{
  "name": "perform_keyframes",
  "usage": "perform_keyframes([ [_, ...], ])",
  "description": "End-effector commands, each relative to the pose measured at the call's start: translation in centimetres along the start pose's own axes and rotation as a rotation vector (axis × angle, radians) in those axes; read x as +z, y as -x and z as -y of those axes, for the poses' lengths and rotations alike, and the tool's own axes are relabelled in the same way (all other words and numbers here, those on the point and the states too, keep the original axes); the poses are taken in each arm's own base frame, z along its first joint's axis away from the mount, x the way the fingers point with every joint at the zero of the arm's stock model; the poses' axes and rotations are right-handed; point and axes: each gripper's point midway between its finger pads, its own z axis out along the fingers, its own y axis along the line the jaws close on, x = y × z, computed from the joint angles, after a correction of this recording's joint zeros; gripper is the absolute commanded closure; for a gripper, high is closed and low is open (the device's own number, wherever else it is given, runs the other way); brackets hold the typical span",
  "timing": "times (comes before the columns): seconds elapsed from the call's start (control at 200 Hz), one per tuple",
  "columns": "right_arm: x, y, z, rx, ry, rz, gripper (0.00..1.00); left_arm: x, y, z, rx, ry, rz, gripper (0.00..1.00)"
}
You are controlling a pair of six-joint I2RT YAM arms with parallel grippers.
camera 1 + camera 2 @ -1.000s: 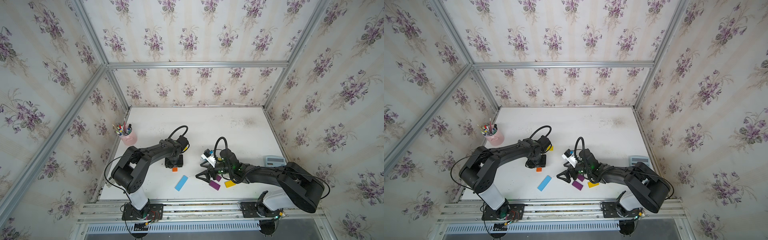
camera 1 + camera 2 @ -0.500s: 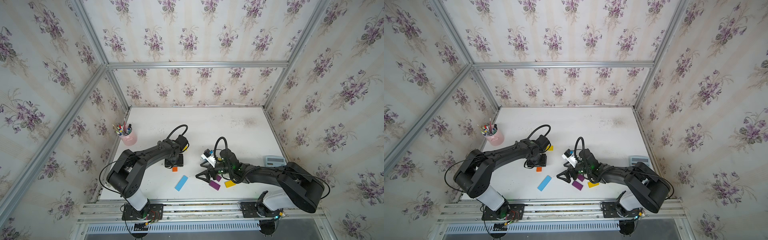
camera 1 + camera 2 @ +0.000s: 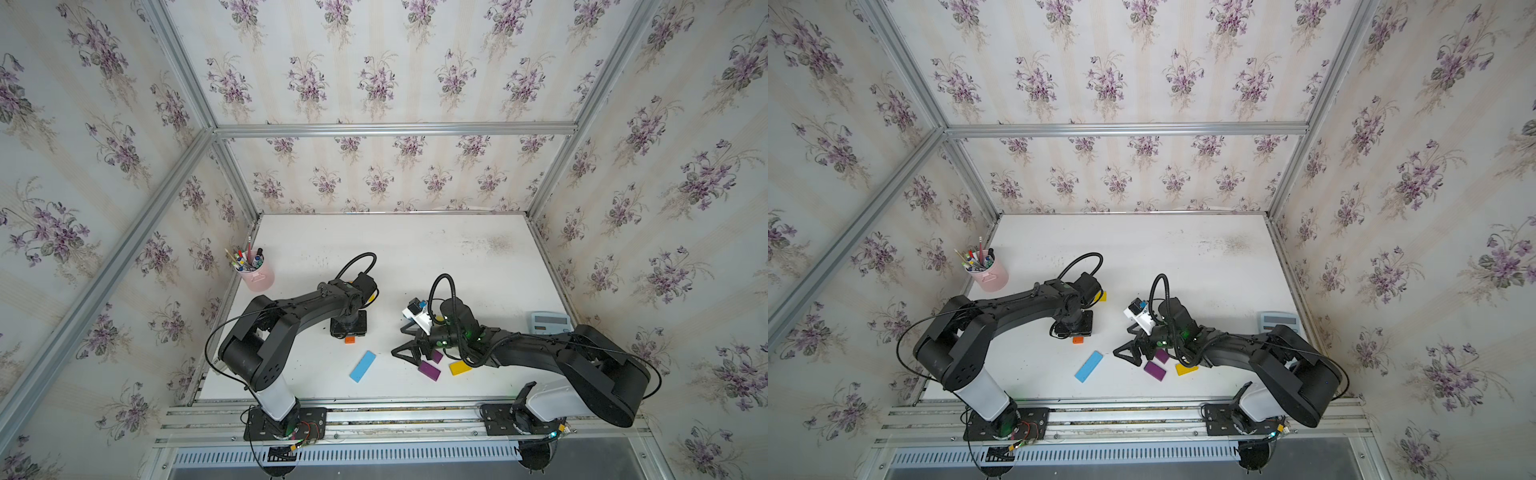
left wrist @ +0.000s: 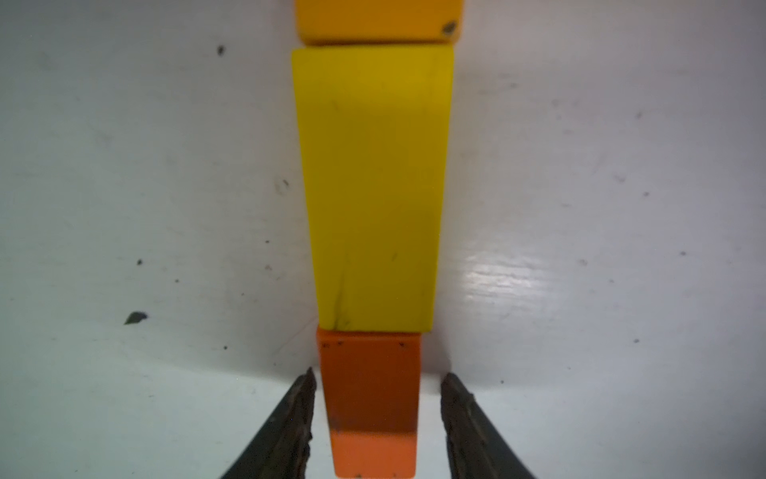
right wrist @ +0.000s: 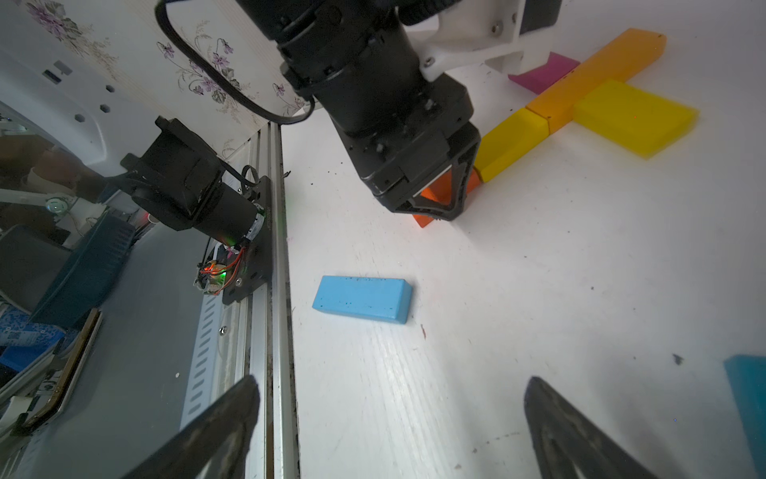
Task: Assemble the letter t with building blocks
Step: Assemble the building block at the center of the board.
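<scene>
A white table [image 3: 415, 257] boxed in by violet-sprigged wallpaper [image 3: 374, 83]: my left gripper [image 4: 376, 377] stands low over the short orange block [image 4: 369, 398], fingers slightly apart on either side, one nearly touching and a sliver of table showing beside the other. I judge that a loose straddle, not a pinch. Over the past second the block has not shifted in the top views. Only my left elbow has swung a little, and my right arm has not moved. The short orange block butts the yellow block [image 4: 373, 186], which butts a longer orange block [image 5: 601, 70]. These make the stem of the letter t [image 5: 559, 101], just off the table's middle toward eight o'clock. A pink block [image 5: 543, 72] and a flat yellow block [image 5: 634, 116] form the crossbar. By my reckoning only the foot remains. My right gripper [image 3: 409, 353], at five o'clock, hangs spread wide and empty. The blue block [image 3: 362, 365] lies at seven o'clock and a purple block [image 3: 429, 370] at five. The calculator [image 3: 550, 322] at three o'clock and the pen cup [image 3: 257, 276] at nine show no legible writing.
</scene>
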Motion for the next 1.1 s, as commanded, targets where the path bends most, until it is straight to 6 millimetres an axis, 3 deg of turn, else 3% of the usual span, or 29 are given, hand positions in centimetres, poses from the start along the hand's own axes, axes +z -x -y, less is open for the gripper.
perform_keyframes([
  [0.0, 0.0, 0.3, -0.3, -0.016, 0.014, 0.007, 0.01, 0.1, 0.1, 0.0, -0.008, 0.008, 0.001, 0.49],
  [0.739, 0.2, 0.1, -0.3, -0.011, 0.021, 0.000, 0.01, 0.4, 0.2, -0.6, -0.006, 0.054, -0.010, 0.54],
  [1.014, 0.1, 0.2, -0.3, -0.014, 0.022, 0.001, 0.01, -0.1, 0.4, -0.9, -0.004, 0.065, 0.005, 0.45],
  [1.094, 0.1, 0.2, -0.3, -0.015, 0.020, 0.000, 0.01, -0.9, 0.7, -0.8, 0.007, 0.049, 0.035, 0.34],
])
